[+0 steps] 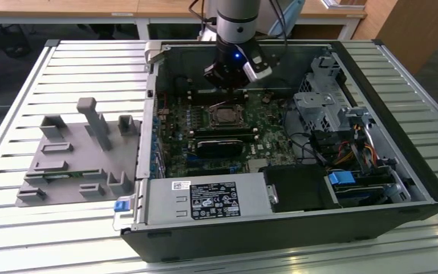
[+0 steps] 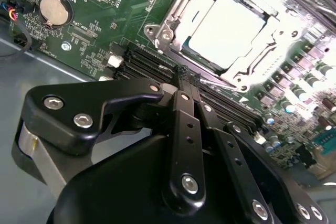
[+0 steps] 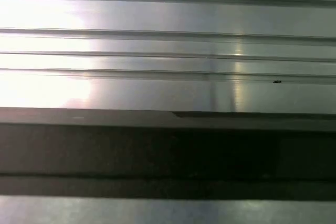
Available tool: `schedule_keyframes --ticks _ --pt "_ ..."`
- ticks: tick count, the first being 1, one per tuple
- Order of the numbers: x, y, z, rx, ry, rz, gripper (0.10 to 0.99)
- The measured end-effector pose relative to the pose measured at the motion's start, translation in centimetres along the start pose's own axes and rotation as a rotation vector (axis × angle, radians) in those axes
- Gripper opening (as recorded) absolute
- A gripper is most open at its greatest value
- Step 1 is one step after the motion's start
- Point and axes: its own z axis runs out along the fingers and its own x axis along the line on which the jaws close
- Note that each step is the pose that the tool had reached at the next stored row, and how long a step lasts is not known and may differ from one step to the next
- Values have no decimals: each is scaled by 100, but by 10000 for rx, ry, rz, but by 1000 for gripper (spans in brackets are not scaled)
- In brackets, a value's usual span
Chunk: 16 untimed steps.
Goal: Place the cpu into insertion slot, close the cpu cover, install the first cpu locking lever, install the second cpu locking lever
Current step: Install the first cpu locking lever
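On the exterior view's left, a grey moulded fixture tray [image 1: 74, 160] lay on the slatted metal worktop [image 1: 21, 240], just beside the open computer case [image 1: 280, 228]. At the case's near edge sat the power supply [image 1: 207, 200], carrying a white barcode sticker and a dark label whose print was too small to read. Farther in, the arm [image 1: 236, 17] came straight down over the green motherboard [image 1: 203, 154], its claw [image 1: 220, 85] hanging just beyond the insertion slot [image 1: 225, 116]. In the second wrist view the claw [image 2: 188, 77] had its black fingers [image 2: 184, 124] drawn narrow, tips pressed together and holding nothing. The cpu [image 2: 227, 31] sat in the slot, its pale top showing through the window of the cpu cover [image 2: 176, 11], which lay flat over it. A coin battery [image 2: 55, 10] was set on the board nearby. Toward the exterior view's right stood the drive cage [image 1: 321, 108] and a tangle of cables [image 1: 356, 151].
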Motion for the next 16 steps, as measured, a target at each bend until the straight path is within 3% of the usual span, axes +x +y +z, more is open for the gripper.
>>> schedule_keyframes --ticks 10,16 --pt "-12 13 107 1 0 1 106" --pt "-13 15 142 67 0 -1 106"
